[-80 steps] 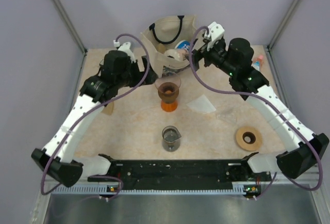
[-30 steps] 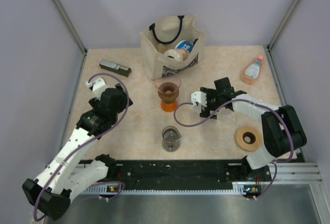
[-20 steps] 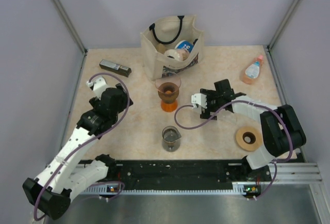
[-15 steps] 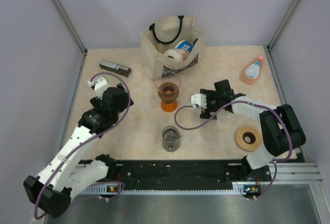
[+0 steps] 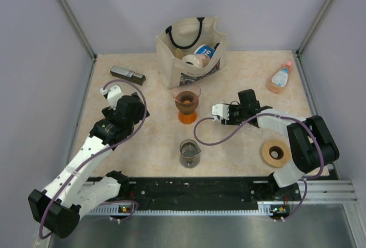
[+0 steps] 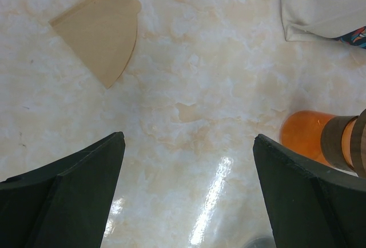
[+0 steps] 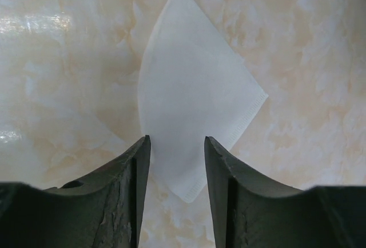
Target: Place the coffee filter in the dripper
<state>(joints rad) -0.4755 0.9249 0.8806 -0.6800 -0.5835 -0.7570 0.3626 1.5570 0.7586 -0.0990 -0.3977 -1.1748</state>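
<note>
The coffee filter (image 7: 191,96) is a white paper fan lying flat on the marbled table. My right gripper (image 7: 177,139) hovers right over it with its lower corner between the two fingers. The jaws stand partly closed with a gap, and neither pad clearly presses the paper. In the top view the right gripper (image 5: 221,112) covers the filter, just right of the dripper (image 5: 186,98). The dripper is a pinkish-brown cone on an orange base (image 6: 306,136). My left gripper (image 6: 189,139) is wide open over bare table, left of the dripper, holding nothing.
A tan folded filter (image 6: 103,31) lies ahead of the left fingers. A canvas tote bag (image 5: 189,51) stands behind the dripper. A glass beaker (image 5: 189,152) sits nearer the bases, a tan ring (image 5: 275,152) at the near right, an orange bottle (image 5: 280,78) at the far right, a dark bar (image 5: 127,75) at the far left.
The right gripper's jaws have narrowed around the filter's corner. The left arm has pulled back toward its base and come lower, its gripper still wide open.
</note>
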